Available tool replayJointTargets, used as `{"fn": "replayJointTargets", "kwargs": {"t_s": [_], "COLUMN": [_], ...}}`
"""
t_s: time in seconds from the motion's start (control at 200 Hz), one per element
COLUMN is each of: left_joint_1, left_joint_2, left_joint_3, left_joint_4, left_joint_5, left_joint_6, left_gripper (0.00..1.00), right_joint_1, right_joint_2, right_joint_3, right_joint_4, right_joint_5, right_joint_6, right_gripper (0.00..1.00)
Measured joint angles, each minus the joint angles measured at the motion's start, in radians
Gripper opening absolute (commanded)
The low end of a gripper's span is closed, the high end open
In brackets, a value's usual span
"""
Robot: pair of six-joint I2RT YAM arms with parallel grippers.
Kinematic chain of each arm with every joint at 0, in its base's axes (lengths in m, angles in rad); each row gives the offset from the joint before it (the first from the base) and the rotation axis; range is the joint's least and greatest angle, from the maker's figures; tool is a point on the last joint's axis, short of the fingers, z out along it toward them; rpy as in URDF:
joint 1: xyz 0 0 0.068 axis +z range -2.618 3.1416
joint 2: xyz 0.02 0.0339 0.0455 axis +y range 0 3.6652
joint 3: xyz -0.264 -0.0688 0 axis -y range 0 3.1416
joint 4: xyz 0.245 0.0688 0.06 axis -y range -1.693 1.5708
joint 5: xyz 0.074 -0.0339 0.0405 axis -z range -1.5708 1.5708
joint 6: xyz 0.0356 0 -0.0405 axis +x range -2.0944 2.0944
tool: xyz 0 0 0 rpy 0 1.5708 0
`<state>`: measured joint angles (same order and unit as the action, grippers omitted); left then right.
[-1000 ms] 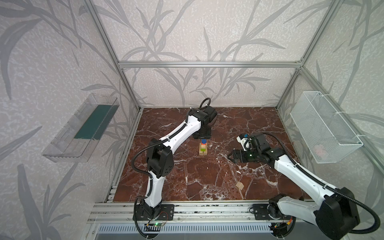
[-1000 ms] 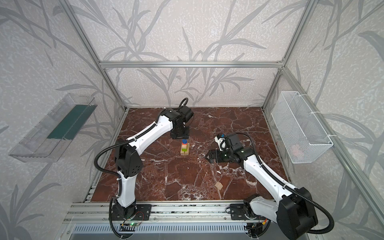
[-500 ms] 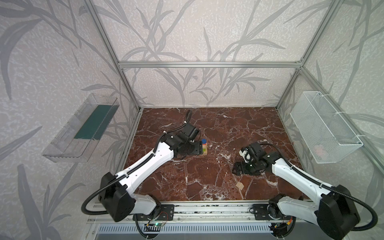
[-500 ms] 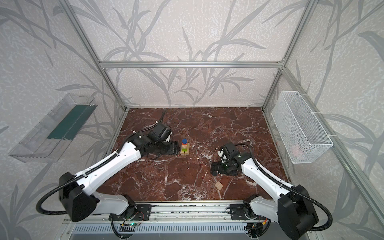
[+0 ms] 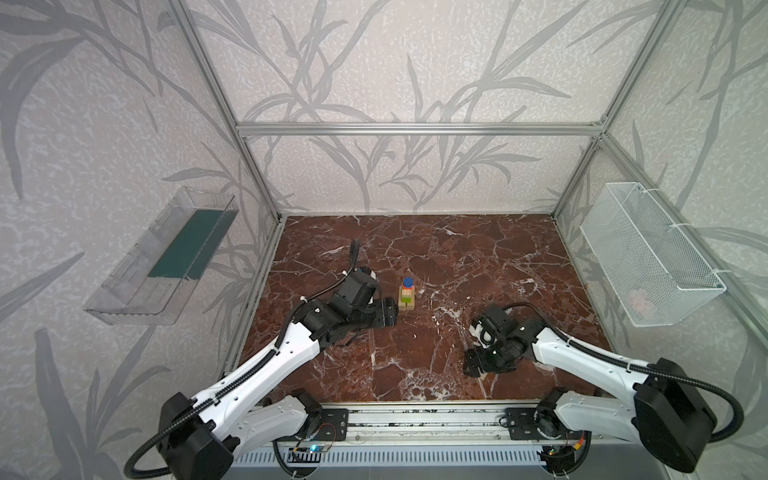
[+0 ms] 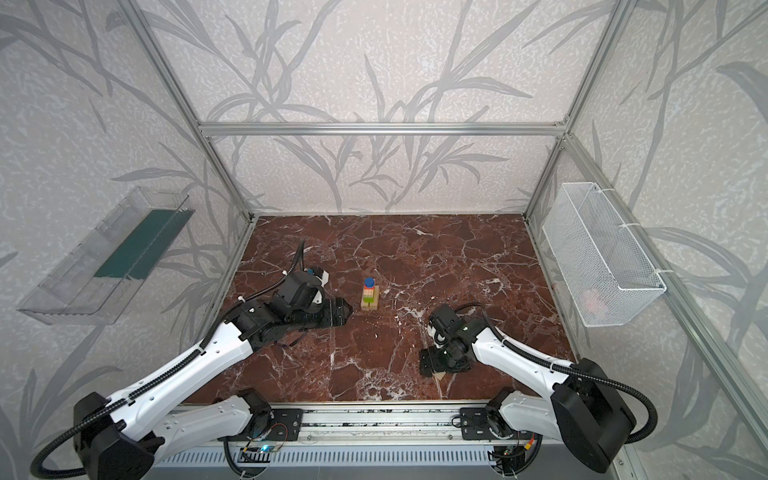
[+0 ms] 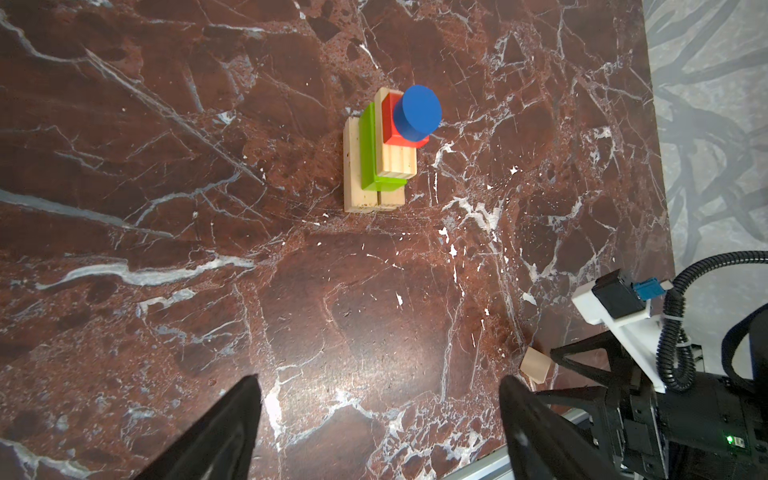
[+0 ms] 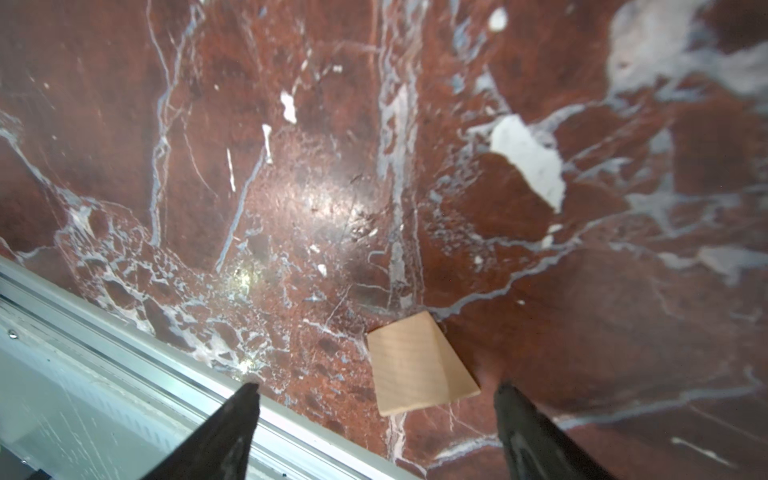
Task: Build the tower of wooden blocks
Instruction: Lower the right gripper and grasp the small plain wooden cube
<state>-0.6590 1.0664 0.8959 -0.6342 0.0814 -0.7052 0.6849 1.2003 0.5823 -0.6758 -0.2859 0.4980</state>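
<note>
The wood block tower (image 5: pixel 407 295) (image 6: pixel 370 296) stands mid-table in both top views. From the base up it is light planks (image 7: pixel 353 166), a lime-green brick (image 7: pixel 370 153), another plank, a red cube (image 7: pixel 390 124) and a blue disc (image 7: pixel 417 112). My left gripper (image 5: pixel 392 318) (image 7: pixel 378 382) is open and empty, just left of the tower's base. The peaked wood piece (image 8: pixel 419 363) (image 7: pixel 536 365) lies on the table near the front rail. My right gripper (image 6: pixel 426 363) (image 8: pixel 376 388) hovers open over it, a finger to each side, neither touching it.
A white wire basket (image 5: pixel 648 257) hangs on the right wall and a clear tray (image 5: pixel 166 257) on the left wall. The aluminium front rail (image 8: pixel 124 353) runs close beside the peaked piece. My right arm's wrist (image 7: pixel 665 374) sits in the left wrist view's corner.
My left arm has swung from behind the tower round to its left side, and its jaws have opened. My right gripper has moved toward the front rail, over the peaked piece.
</note>
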Motion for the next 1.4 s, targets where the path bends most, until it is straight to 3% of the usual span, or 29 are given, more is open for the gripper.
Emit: {"fn": "replayJointTargets", "kwargs": {"t_s": [0.28,0.595,0.795,1.4], "left_joint_1": [0.000,0.000,0.001,0.007], "left_joint_2": [-0.005,-0.016,-0.023,-0.016], "left_joint_3": [-0.016,-0.022,-0.024,-0.034], "left_joint_4": [0.003,0.004,0.004,0.007], "left_joint_5": [0.000,-0.006,-0.008,-0.009], "left_joint_6": [-0.005,-0.005,-0.005,-0.004], "left_gripper": [0.88,0.88,0.88,0.88], "right_joint_1": [0.139,0.154,0.183,0.249], "right_joint_2": [0.002,0.024,0.093,0.192], "right_joint_3": [0.013,0.076,0.106,0.106], "right_joint_4": [-0.004,-0.070,-0.088,-0.042], "right_joint_5": [0.048,0.164,0.220,0.257], "right_joint_6": [0.064,0.079,0.074,-0.016], "right_gripper": [0.77,0.80,0.77,0.56]}}
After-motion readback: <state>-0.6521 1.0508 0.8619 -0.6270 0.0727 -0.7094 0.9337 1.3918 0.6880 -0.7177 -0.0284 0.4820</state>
